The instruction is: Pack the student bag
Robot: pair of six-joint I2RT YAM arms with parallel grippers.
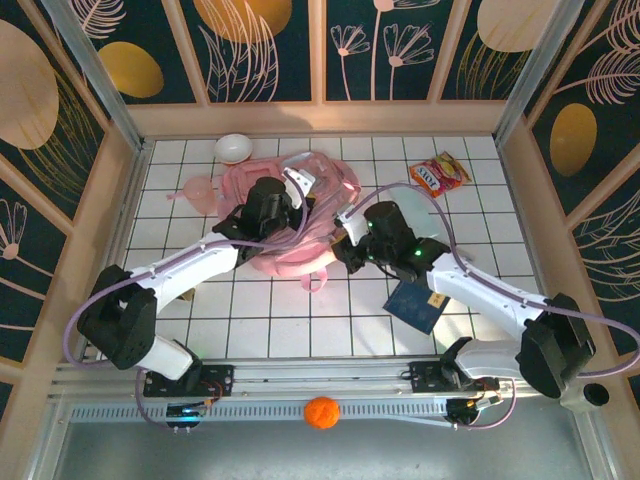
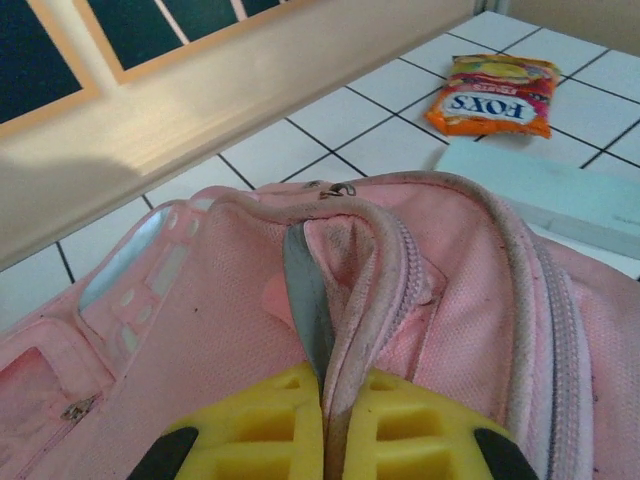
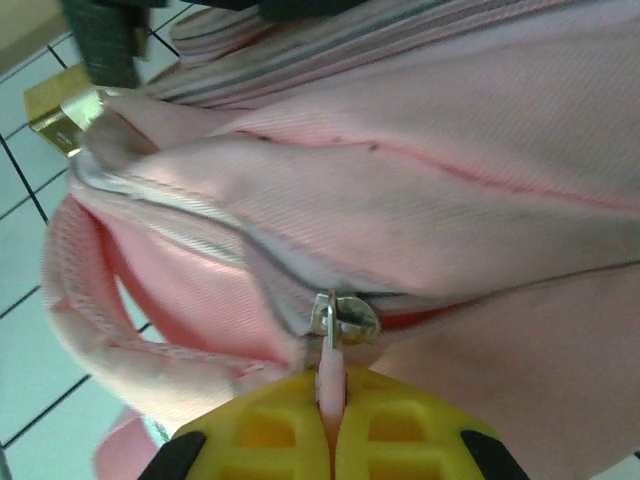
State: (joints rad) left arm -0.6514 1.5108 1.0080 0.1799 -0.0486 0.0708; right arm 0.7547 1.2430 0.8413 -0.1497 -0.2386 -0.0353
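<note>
The pink student bag lies in the middle of the tiled table, with both arms reaching into it. My left gripper is shut on the bag's upper opening edge. In the left wrist view its yellow fingers pinch a fold of pink rim fabric and grey lining beside the zip track of the bag. My right gripper sits at the bag's right side. It is shut on the pink zip pull, just below the metal slider on the bag. The zip behind the slider gapes open.
An orange snack packet lies at the back right and a white bowl at the back left. A dark blue book rests under the right arm. An orange ball sits on the front rail. Wooden walls enclose the table.
</note>
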